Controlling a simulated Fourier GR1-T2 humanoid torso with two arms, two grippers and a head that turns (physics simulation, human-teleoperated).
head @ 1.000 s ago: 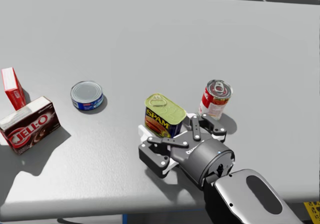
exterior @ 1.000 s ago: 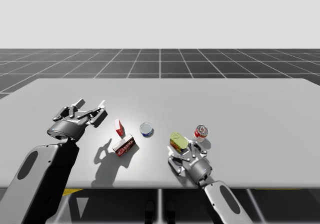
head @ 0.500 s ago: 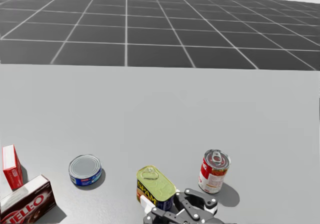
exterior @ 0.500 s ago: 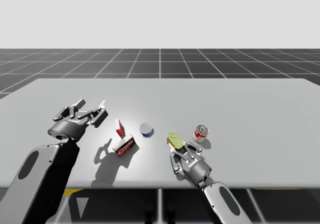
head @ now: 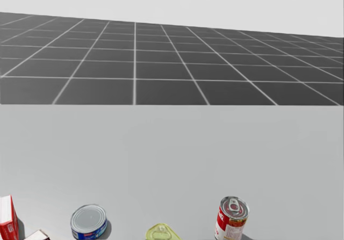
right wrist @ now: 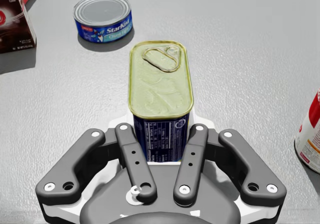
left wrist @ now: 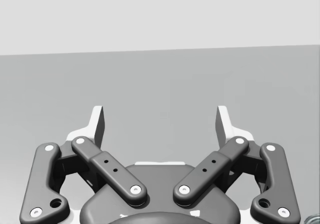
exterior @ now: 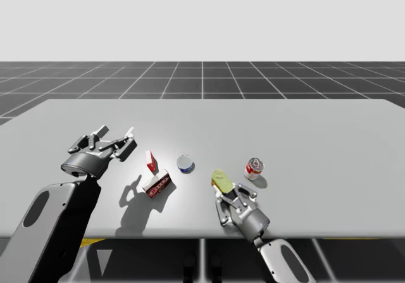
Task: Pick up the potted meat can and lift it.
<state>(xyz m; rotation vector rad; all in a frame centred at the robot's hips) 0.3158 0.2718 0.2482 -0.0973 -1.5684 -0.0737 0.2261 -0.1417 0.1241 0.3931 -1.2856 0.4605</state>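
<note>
Right wrist view: my right end effector (right wrist: 161, 136) grasps the meat can (right wrist: 160, 86) with the yellow lid from two sides. My left end effector (left wrist: 160, 126) hangs released over the bench (left wrist: 160, 78).

potted meat can (right wrist: 160, 83): pale yellow-green lid with a gold rim; dark blue side with white print
flat round can (right wrist: 103, 16): silver lid; blue side with a lighter band
tall can (head: 231, 218): red and white side; silver lid
upright box (exterior: 151, 161): red with a white edge
lying box (exterior: 157, 183): dark brown and red
counter (exterior: 304, 137): plain light grey
floor (head: 161, 63): dark grey, paler grid lines
left gripper (left wrist: 160, 124): dark grey links, white pads, silver rivets
right gripper (right wrist: 160, 131): dark grey links, white base
</note>
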